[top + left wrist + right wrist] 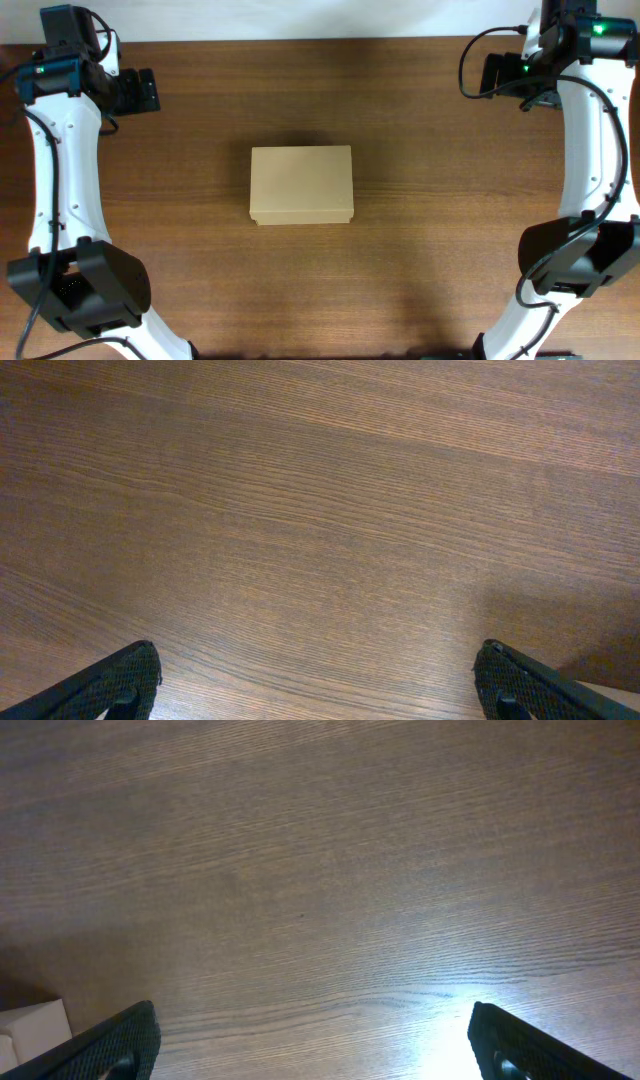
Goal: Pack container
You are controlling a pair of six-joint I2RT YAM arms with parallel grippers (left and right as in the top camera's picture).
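The container (pixel 301 185), a plain tan cardboard box, lies at the middle of the wooden table with its lid flat down. My left gripper (pixel 143 90) hangs over the far left of the table, well away from the box. The left wrist view shows the left gripper (pixel 318 672) open, its black fingertips (pixel 130 672) wide apart over bare wood. My right gripper (pixel 497 75) is over the far right, also clear of the box. In the right wrist view the right gripper (pixel 314 1030) stands open with only wood between its fingertips (pixel 500 1038). Each wrist view shows part of the box.
The dark wooden table (pixel 420 230) fills the overhead view, with a pale wall strip along its far edge. The white arm links (pixel 65 170) run down the left and right sides to black bases near the front corners. A pale object (pixel 30 1025) shows at the right wrist view's lower left.
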